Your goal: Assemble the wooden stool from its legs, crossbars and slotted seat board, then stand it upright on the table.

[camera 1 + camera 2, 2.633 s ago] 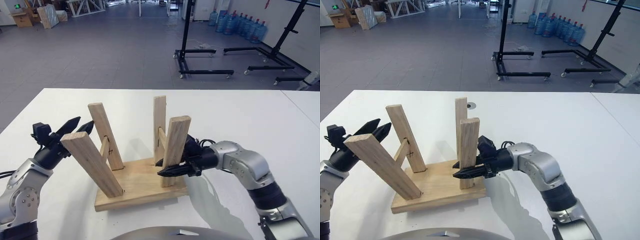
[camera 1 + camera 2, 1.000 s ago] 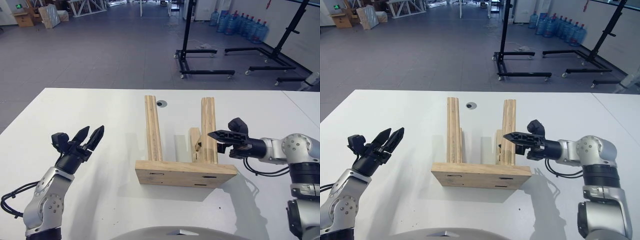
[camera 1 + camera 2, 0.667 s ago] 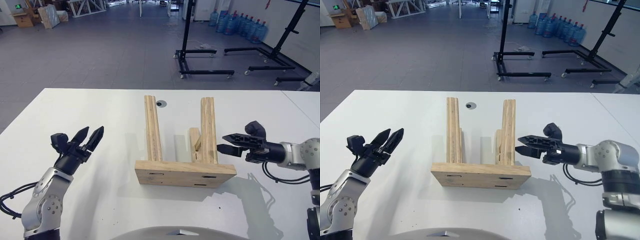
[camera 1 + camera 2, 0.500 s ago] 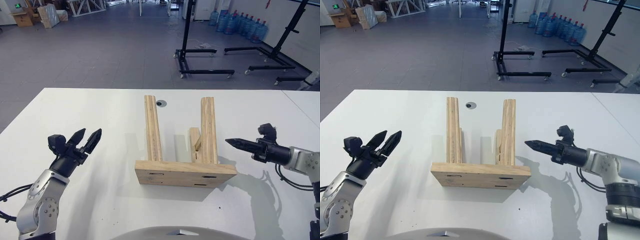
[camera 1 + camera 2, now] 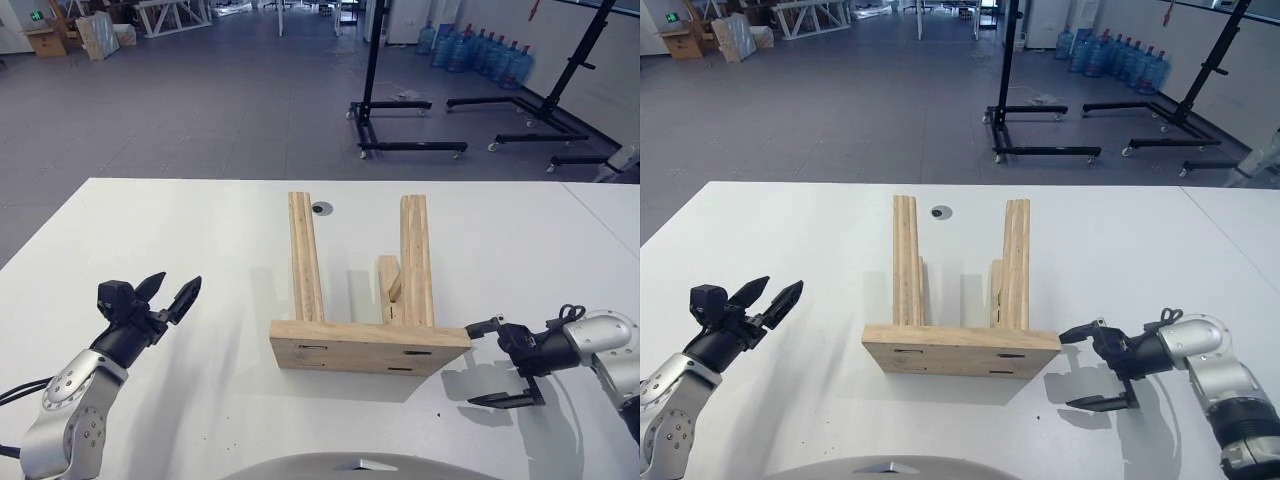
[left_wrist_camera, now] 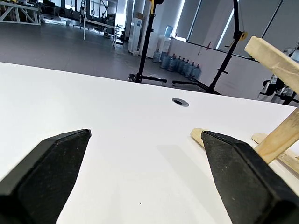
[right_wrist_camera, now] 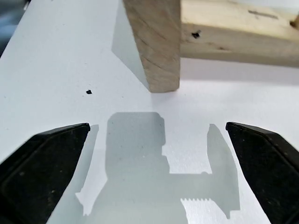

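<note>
R fingers (image 5: 500, 401) spread wide, empty, just off near-right corner of stool (image 5: 370, 347); L fingers (image 5: 186, 293) spread too, empty, well left of stool, which lies on its side mid-tabletop (image 5: 200, 215).

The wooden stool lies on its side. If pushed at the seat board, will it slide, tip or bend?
The wooden stool looks stiff: solid planks joined by a crossbar. It likely slides, not rolls, since the seat board edge rests flat on the table. A push from the right gripper, beside the board's end, may swivel it.
</note>
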{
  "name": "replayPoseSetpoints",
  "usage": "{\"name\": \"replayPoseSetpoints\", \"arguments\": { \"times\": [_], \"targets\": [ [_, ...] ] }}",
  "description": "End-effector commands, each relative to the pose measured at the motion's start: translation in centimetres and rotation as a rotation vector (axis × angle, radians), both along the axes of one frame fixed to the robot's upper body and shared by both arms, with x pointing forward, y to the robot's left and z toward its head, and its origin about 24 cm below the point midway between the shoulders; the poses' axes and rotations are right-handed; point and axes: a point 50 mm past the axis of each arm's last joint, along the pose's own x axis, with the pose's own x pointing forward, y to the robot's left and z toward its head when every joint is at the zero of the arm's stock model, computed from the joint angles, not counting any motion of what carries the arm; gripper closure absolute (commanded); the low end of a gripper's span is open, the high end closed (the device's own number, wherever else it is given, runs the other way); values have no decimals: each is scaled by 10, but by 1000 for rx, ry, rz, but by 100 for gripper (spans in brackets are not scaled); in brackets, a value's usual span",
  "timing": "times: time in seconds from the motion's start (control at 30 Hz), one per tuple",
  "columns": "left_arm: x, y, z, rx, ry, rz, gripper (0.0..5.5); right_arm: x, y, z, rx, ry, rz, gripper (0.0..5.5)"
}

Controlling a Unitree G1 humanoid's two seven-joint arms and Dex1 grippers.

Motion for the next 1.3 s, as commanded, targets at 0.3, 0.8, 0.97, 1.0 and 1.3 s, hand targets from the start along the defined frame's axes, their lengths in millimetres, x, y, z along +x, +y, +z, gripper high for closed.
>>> {"name": "replayPoseSetpoints", "arguments": {
  "times": [0.3, 0.8, 0.97, 1.0, 1.3],
  "targets": [
    [8, -2, -2, 33, 5, -39, 117, 1, 50, -7, 268, -77, -97, 68],
    [10, -5, -5, 47, 6, -53, 117, 6, 37, -14, 305, -75, -118, 323],
    [11, -4, -5, 54, 8, -55, 117, 2, 39, -15, 310, -75, -101, 407],
    [11, -4, -5, 54, 8, -55, 117, 1, 40, -15, 316, -76, -92, 414],
    [5, 5, -12, 5, 17, -6, 117, -13, 46, 13, 515, 146, -137, 417]
  ]
}}
